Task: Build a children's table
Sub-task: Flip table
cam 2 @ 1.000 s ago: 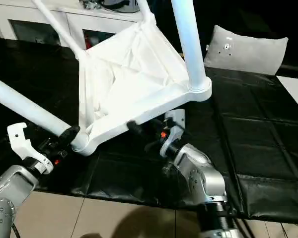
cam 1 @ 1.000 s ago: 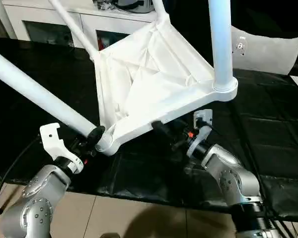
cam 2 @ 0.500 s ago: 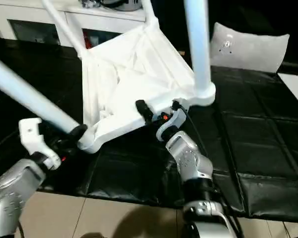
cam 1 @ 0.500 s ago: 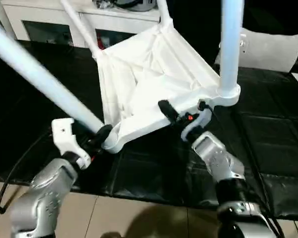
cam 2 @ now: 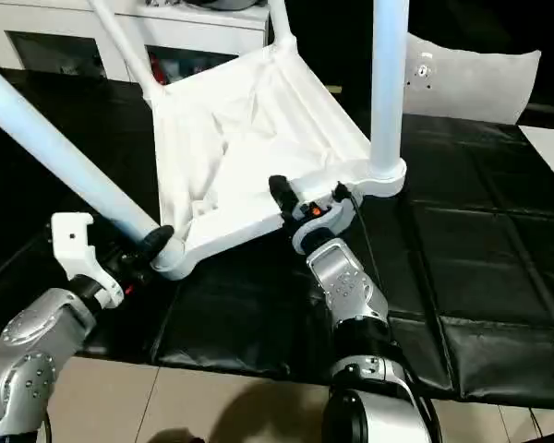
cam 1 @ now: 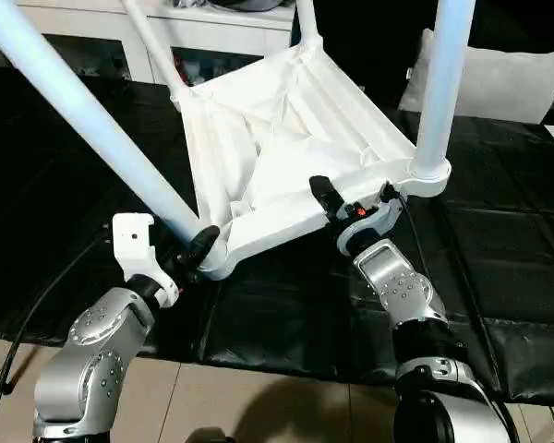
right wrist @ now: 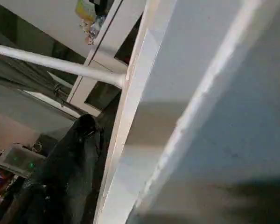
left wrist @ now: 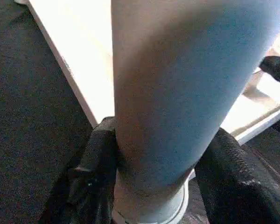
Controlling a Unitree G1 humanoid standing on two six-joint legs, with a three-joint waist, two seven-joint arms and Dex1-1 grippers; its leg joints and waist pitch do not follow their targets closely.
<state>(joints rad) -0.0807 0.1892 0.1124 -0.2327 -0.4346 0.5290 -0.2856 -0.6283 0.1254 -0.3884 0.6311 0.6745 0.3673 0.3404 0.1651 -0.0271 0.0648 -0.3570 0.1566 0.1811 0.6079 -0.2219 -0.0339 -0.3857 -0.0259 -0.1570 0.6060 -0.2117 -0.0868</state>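
A white plastic children's table [cam 1: 286,138] lies upside down and tipped up over a work surface draped in black cloth [cam 1: 499,268], its ribbed underside facing the camera. All four legs appear to be in their corner sockets. One long leg [cam 1: 83,111] slants up toward the upper left, another [cam 1: 440,83] rises nearly upright at the right, and two thinner-looking legs [cam 1: 152,41] stand at the far corners. A white cabinet [cam 1: 212,32] and a grey cushion [cam 1: 512,78] sit behind.

The left gripper [cam 1: 196,247] is clamped around the base of the slanting leg, just above its socket. The wrist view shows a black finger [left wrist: 98,163] on each side of the pale tube, touching it. This grip looks meant to steady the table and lever it by that leg. The right gripper [cam 1: 351,198] straddles the near edge of the tabletop, about midway between the two near legs. One finger [cam 1: 323,194] sits over the rim. The fingers stand fairly wide, and whether they pinch the rim cannot be told. The pairing suggests the robot is preparing to turn the table onto its feet.

A second ago the right gripper sat just short of the near edge. It has since moved forward to meet the rim. The table has tilted, with the right leg standing straighter and the left leg steeper.
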